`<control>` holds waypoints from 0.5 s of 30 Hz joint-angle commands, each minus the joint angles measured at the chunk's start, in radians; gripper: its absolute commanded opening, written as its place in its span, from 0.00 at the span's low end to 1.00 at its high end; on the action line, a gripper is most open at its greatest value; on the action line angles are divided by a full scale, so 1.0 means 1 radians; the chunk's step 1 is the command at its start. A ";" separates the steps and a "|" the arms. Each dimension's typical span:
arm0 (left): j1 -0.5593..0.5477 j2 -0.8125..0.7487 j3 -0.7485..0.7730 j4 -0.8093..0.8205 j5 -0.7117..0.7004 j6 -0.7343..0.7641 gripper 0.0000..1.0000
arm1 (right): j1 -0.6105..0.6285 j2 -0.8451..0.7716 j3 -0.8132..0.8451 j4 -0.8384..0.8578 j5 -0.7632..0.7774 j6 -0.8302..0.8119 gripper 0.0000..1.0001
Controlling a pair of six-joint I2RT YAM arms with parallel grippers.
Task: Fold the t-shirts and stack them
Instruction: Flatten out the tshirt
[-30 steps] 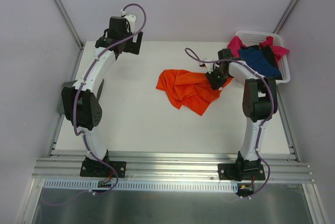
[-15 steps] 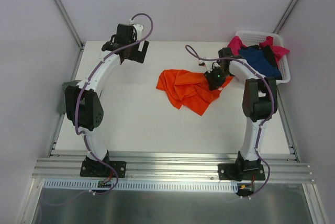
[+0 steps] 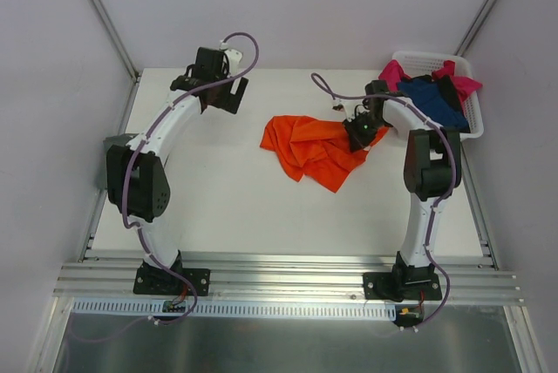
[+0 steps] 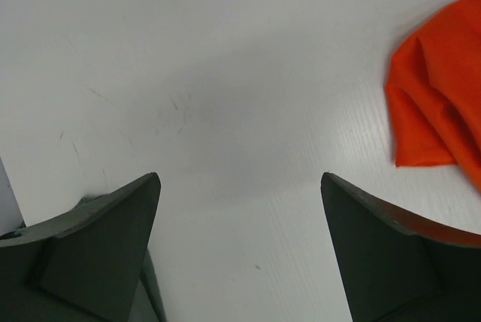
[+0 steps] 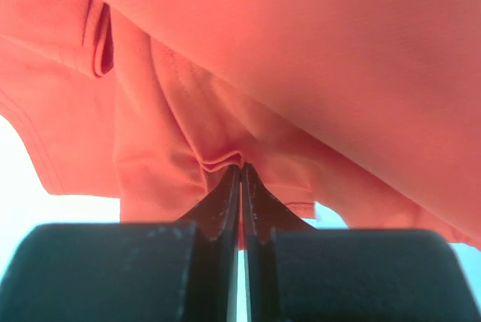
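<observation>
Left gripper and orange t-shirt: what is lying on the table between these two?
Nothing. In the left wrist view, only bare white table shows between the open left gripper and the orange t-shirt.

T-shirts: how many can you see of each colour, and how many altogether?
1 orange t-shirt, on the table
1 grey-green t-shirt, on the table at the left
1 magenta pink t-shirt, in the basket
1 navy blue t-shirt, in the basket
1 dark cloth, in the basket, colour hard to tell
Total: 5, if the dark cloth is a t-shirt
</observation>
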 commanded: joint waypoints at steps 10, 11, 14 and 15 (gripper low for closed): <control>-0.163 -0.131 -0.342 0.162 -0.041 0.403 0.96 | -0.033 -0.082 0.261 0.005 -0.046 0.145 0.01; -0.196 -0.128 -0.347 0.173 -0.034 0.435 0.98 | -0.032 -0.074 0.283 -0.001 -0.048 0.162 0.01; -0.258 -0.096 -0.332 0.176 -0.015 0.472 0.98 | -0.030 -0.044 0.361 -0.018 -0.056 0.201 0.01; -0.276 -0.085 -0.330 0.188 -0.009 0.485 0.97 | -0.032 -0.039 0.372 -0.016 -0.053 0.216 0.01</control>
